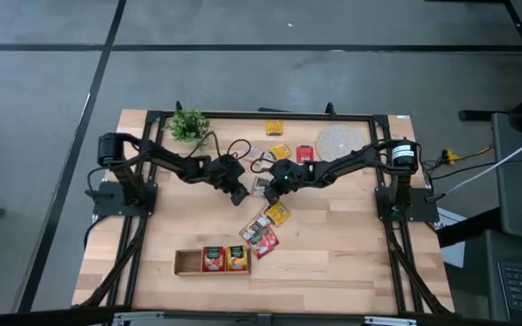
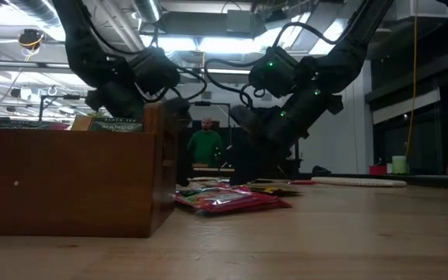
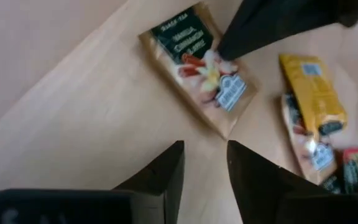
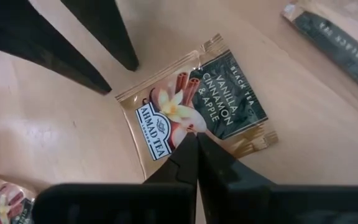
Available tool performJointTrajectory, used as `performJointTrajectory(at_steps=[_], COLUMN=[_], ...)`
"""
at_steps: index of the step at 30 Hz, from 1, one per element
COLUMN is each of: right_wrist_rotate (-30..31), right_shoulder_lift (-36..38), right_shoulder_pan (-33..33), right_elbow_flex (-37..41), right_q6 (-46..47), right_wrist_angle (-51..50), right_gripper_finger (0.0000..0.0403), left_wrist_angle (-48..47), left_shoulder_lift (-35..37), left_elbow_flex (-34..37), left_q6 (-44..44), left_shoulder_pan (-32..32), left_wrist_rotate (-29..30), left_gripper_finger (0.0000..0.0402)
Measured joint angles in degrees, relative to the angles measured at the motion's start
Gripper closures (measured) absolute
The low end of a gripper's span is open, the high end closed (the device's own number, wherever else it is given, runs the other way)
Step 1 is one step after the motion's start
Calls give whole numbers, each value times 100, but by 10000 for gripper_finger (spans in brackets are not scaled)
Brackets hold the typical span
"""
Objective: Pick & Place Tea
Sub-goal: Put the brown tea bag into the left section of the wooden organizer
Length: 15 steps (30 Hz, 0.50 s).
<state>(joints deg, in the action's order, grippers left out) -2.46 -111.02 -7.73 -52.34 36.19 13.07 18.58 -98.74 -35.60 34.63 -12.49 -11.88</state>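
Observation:
A brown tea sachet [image 4: 197, 102] printed with vanilla, cinnamon and apple lies flat on the table between my two grippers, at the table's middle [image 1: 261, 187]. My right gripper [image 4: 197, 144] is shut, its tips on the sachet. Just to the sachet's left, my left gripper [image 3: 205, 152] stands open, its fingertips close by one corner of the sachet [image 3: 224, 132] and nothing between them. More tea sachets [image 1: 265, 226] lie in a loose pile nearer the front. The wooden tray [image 1: 187, 262] holds a red and an orange sachet. My right gripper rests its shut fingertips [image 4: 194, 158] on the sachet's printed face [image 4: 188, 127], near the middle of the edge nearest that gripper. The fingers come slanting down from the table's right. The sachet lies flat on the table under them.
A round woven mat [image 1: 338, 140] and a small green plant [image 1: 188, 124] stand at the back. Loose sachets [image 1: 279, 151] lie near the far edge. A yellow sachet [image 3: 312, 93] and others lie close beside the brown one.

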Motion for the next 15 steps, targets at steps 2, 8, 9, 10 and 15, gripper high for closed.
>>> performJointTrajectory(at_steps=[2,8,9,10,15], right_wrist_rotate=[11,10,9,11,8], right_shoulder_lift=[-2,-2,-2,-2,-2], right_shoulder_pan=[-2,0,3,11,15], right_elbow_flex=[0,0,0,0,2], right_q6=[-78,-268,-336,-359,-496], right_wrist_angle=[17,24,30,32,154], right_gripper_finger=[396,396,396,396,396], left_wrist_angle=[329,1028,1043,1046,1043], left_shoulder_lift=[-183,-435,-435,-437,-440], left_elbow_flex=[-13,-24,-21,-21,-21], left_q6=[255,622,646,669,715], left_shoulder_pan=[-2,0,-2,-2,17], left_wrist_rotate=[-31,64,59,61,65], left_gripper_finger=[272,257,255,254,258])
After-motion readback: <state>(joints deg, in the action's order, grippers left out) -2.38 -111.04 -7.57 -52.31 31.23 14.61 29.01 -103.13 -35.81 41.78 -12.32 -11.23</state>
